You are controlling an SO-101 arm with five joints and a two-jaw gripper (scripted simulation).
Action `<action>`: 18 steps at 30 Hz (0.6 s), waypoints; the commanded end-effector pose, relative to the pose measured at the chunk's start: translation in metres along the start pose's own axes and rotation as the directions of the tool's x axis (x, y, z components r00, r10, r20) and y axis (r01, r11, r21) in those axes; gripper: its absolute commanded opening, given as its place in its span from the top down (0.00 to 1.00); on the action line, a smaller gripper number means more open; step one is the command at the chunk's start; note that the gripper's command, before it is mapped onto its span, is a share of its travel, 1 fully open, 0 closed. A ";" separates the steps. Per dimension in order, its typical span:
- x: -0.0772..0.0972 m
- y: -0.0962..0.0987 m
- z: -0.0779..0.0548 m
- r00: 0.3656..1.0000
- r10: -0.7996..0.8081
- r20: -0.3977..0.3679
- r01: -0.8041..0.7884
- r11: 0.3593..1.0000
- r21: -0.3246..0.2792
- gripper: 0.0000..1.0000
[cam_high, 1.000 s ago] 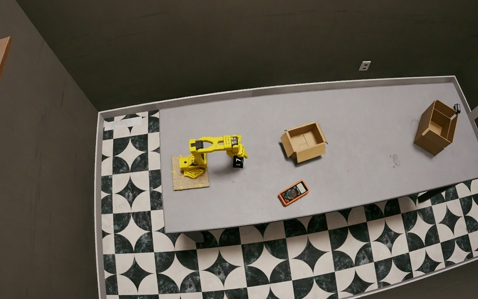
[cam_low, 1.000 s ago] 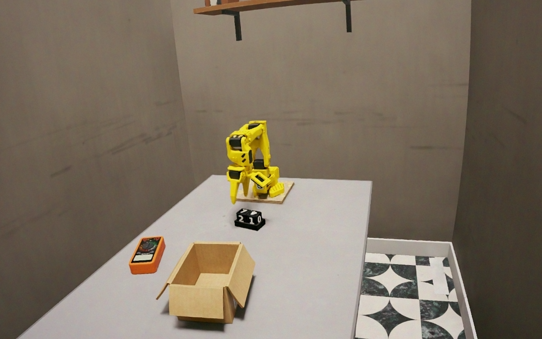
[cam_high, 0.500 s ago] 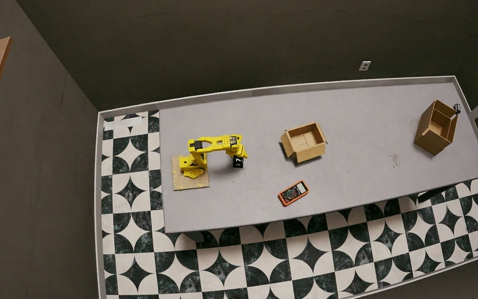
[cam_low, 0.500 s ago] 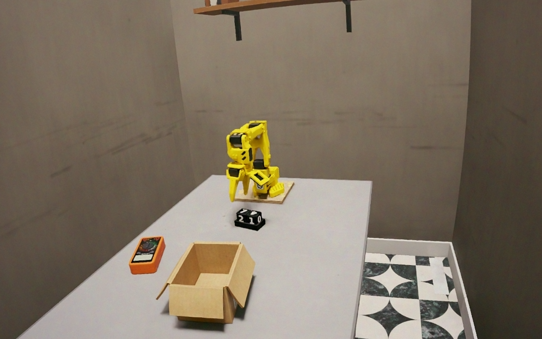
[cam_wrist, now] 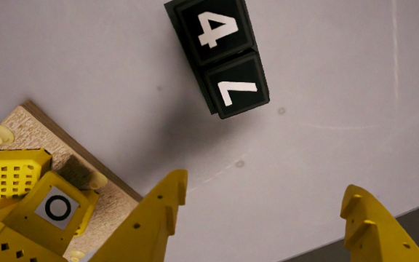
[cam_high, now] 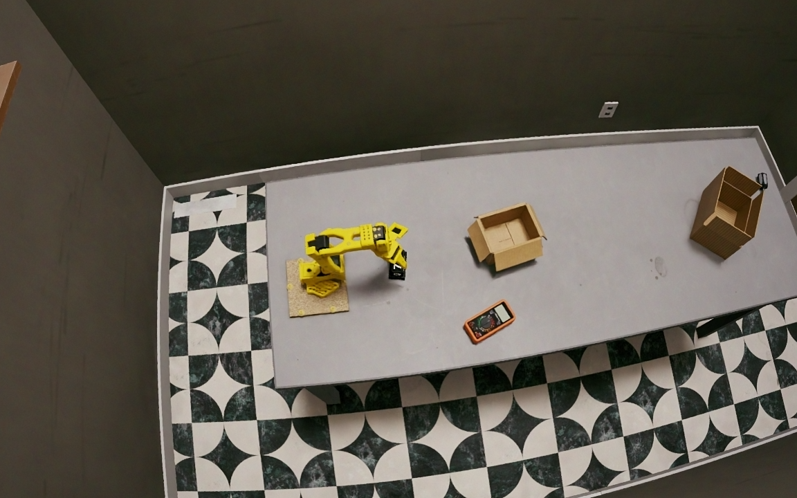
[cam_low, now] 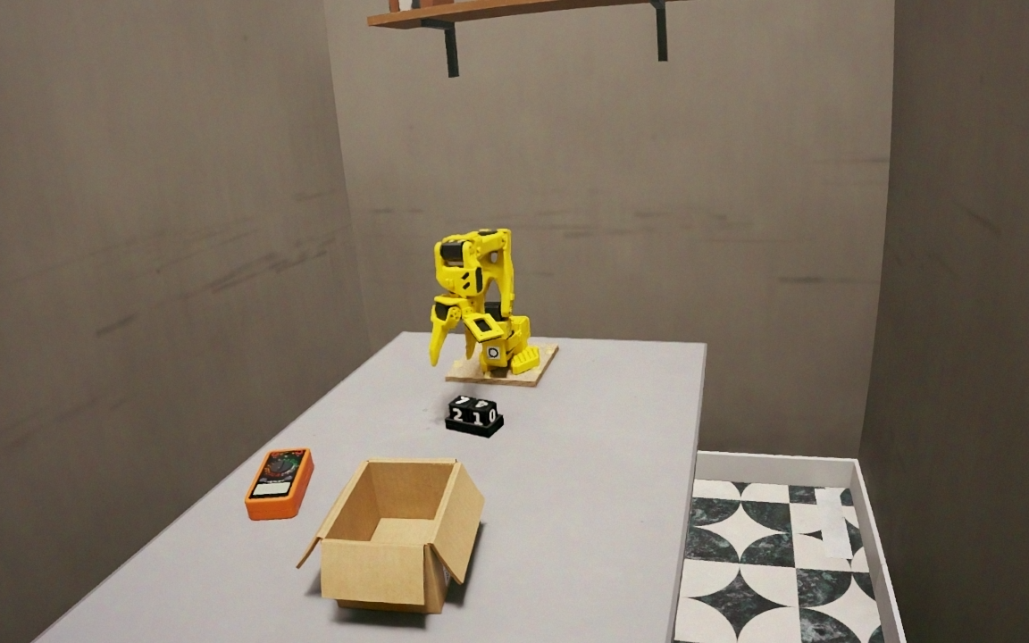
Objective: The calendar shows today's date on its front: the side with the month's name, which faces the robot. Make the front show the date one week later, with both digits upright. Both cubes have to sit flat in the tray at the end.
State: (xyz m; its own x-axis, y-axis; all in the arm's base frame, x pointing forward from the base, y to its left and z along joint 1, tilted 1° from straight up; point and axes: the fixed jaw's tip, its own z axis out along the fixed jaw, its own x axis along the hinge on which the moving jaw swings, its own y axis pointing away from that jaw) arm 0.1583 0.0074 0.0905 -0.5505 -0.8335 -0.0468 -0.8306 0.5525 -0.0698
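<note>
The calendar's black tray (cam_low: 470,428) (cam_wrist: 207,94) stands on the table before the robot. Two black cubes sit in it side by side and look flat. One cube (cam_high: 396,274) (cam_low: 457,414) (cam_wrist: 236,89) has a 7 on top, turned sideways, and a 2 on the side away from the robot. The other cube (cam_low: 477,417) (cam_wrist: 218,30) has a sideways 4 on top, a 1 on its far side and a 0 on its outer end. The front facing the robot is hidden. My gripper (cam_low: 452,359) (cam_wrist: 268,182) is open and empty, above the table beyond the 7 cube's end and clear of both cubes.
An open cardboard box (cam_high: 516,256) (cam_low: 374,572) stands beyond the calendar. An orange multimeter (cam_high: 489,321) (cam_low: 279,483) lies to one side. A taller box (cam_high: 723,238) stands at the far table end. My base is on a wooden board (cam_high: 317,304) (cam_low: 494,377).
</note>
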 end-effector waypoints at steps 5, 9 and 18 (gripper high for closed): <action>0.004 0.006 -0.008 0.965 0.258 0.040 -0.260 0.965 0.035 0.64; 0.006 0.009 -0.013 0.908 0.412 0.075 -0.416 0.908 0.046 0.64; 0.010 0.015 -0.020 0.730 0.667 0.149 -0.679 0.734 0.037 0.64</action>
State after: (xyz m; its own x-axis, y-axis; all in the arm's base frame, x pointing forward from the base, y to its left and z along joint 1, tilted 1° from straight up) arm 0.1423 0.0086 0.1076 -0.9150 -0.3482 -0.2038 -0.3402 0.9374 -0.0744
